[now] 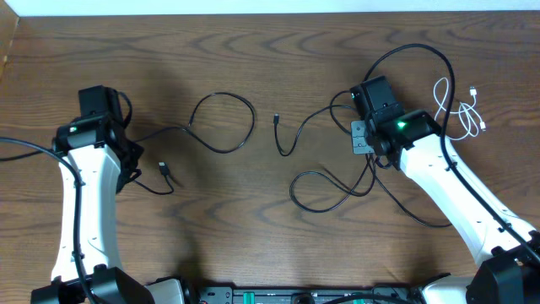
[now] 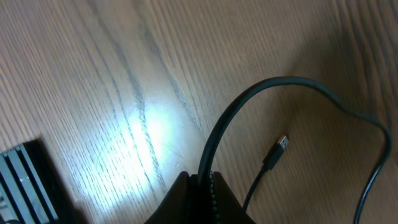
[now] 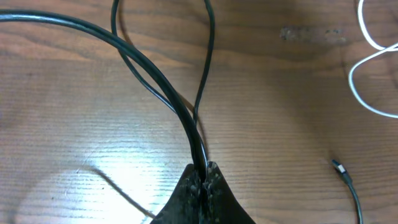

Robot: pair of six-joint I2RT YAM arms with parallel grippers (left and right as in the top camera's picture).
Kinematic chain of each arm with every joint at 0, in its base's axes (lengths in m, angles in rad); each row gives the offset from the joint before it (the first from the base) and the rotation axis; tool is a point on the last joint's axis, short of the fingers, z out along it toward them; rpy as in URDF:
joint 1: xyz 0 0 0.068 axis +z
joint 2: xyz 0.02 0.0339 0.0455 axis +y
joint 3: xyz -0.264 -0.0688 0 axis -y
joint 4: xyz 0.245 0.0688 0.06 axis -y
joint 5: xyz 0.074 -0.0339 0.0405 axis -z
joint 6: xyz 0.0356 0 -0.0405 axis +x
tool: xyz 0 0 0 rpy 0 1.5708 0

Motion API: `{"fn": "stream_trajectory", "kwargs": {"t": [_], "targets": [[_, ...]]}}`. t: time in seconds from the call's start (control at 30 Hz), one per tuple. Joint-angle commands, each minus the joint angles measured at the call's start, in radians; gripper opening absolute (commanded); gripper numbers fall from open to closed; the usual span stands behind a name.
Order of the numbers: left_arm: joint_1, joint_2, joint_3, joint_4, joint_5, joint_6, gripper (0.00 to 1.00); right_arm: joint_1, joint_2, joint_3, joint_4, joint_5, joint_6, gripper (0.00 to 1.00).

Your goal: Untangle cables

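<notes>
A black cable runs across the left of the table in a round loop (image 1: 224,122), and a plug end (image 1: 163,167) lies near my left arm. In the left wrist view my left gripper (image 2: 200,177) is shut on this black cable (image 2: 273,81), which arcs up and right; the plug (image 2: 281,144) lies just to the right. Further black cables (image 1: 321,190) tangle around my right arm, with one plug (image 1: 276,118) at mid-table. My right gripper (image 3: 205,167) is shut on a black cable (image 3: 155,74), and thinner strands cross beside it. A white cable (image 1: 460,110) (image 3: 373,87) lies coiled to the right.
A loose black plug (image 3: 339,167) lies right of the right gripper. The left arm's own thick wire (image 1: 17,148) trails off the left edge. Black rail hardware (image 1: 295,295) lines the front edge, and a dark ribbed block (image 2: 25,180) sits low left in the left wrist view.
</notes>
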Motion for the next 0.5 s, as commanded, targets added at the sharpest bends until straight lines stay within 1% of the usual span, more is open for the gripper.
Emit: {"fn": "stream_trajectory", "kwargs": {"t": [0.0, 0.1, 0.23, 0.47], "targets": [[0.012, 0.002, 0.005, -0.006, 0.058, -0.027, 0.08, -0.005, -0.001, -0.018, 0.0, 0.003, 0.014, 0.01], [0.012, 0.002, 0.005, -0.006, 0.066, -0.022, 0.08, -0.005, 0.003, -0.02, -0.001, 0.04, 0.014, 0.01], [0.012, 0.002, 0.005, -0.01, 0.066, -0.016, 0.08, -0.005, 0.02, -0.023, -0.002, 0.043, 0.014, 0.02], [0.012, 0.002, 0.005, -0.01, 0.066, -0.016, 0.08, -0.005, 0.093, -0.048, -0.001, 0.043, 0.014, 0.16]]}}
